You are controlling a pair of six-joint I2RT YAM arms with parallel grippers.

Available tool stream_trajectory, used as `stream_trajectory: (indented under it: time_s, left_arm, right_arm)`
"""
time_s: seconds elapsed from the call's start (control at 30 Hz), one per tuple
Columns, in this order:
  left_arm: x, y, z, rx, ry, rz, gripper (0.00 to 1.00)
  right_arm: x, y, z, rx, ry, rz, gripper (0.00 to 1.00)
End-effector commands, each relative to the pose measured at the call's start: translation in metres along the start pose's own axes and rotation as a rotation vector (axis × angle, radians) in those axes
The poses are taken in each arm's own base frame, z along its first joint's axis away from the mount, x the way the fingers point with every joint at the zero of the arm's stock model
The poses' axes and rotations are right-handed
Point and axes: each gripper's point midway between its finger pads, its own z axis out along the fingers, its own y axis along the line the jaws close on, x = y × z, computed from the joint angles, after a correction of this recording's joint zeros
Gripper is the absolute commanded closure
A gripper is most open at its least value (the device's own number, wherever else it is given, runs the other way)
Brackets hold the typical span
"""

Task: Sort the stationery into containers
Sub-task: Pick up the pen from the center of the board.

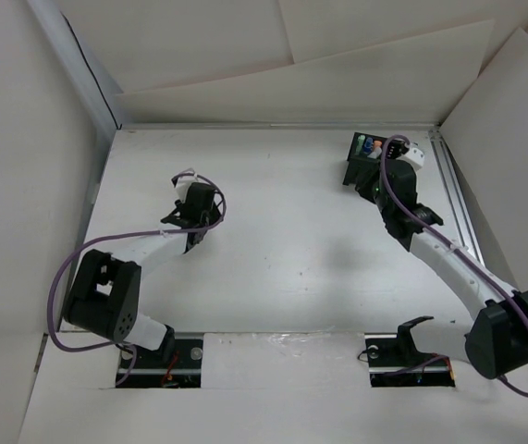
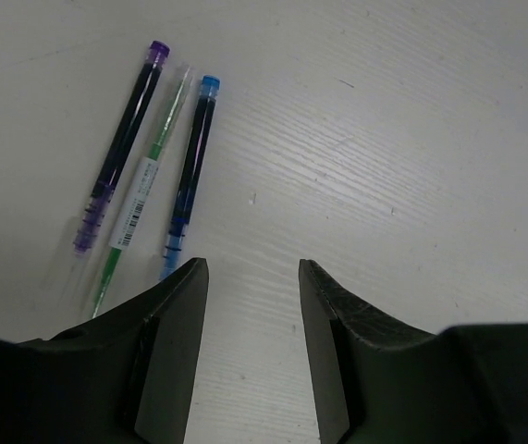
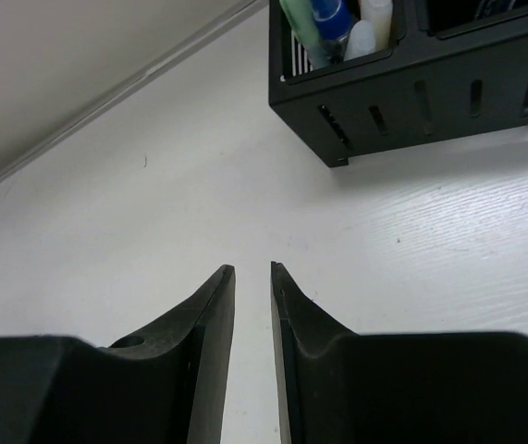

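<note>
Three slim pens lie side by side on the white table in the left wrist view: a purple pen point(image 2: 120, 148), a green pen point(image 2: 139, 199) and a blue pen point(image 2: 190, 171). My left gripper point(image 2: 252, 268) is open and empty, just right of the blue pen's lower end; it also shows in the top view point(image 1: 190, 222), where the pens are hidden under it. The black organiser box point(image 3: 411, 83) holds green, blue and white pieces in one compartment. My right gripper point(image 3: 252, 268) hovers in front of it, jaws a narrow gap apart and empty. The box also shows at the back right in the top view point(image 1: 352, 171).
White walls close in the table on the left, back and right. A metal rail point(image 1: 458, 203) runs along the right edge beside the organiser. The arm bases point(image 1: 162, 356) sit at the near edge.
</note>
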Motion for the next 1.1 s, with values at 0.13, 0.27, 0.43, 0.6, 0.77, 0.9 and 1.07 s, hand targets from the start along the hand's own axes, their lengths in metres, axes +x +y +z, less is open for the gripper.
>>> stream_trajectory:
  time_s: [0.13,0.27,0.43,0.6,0.77,0.9,1.07]
  left_arm:
    - [-0.001,0.010,0.013,0.015,0.043,-0.037,0.61]
    - [0.005,0.017,0.019,-0.005,0.061,-0.026,0.63]
    - [0.004,0.019,0.022,-0.021,0.049,-0.016,0.63]
    - [0.021,0.030,0.032,-0.065,0.094,0.005,0.70]
    - [0.014,0.030,0.030,-0.078,0.074,-0.006,0.70]
    - [0.017,0.032,0.029,-0.078,0.074,-0.006,0.70]
    - [0.020,0.028,0.034,-0.064,0.095,0.017,0.72]
  right_arm:
    - [0.004,0.015,-0.003,-0.059,0.003,-0.010,0.72]
    - [0.004,0.014,-0.003,-0.059,0.002,-0.019,0.72]
    - [0.003,0.017,-0.003,-0.072,0.000,-0.016,0.72]
    - [0.005,0.020,-0.004,-0.079,0.005,-0.019,0.72]
    - [0.003,0.020,-0.008,-0.085,-0.002,-0.016,0.72]
    - [0.003,0.020,-0.008,-0.085,-0.002,-0.016,0.72]
    - [0.006,0.023,-0.009,-0.094,0.003,-0.020,0.72]
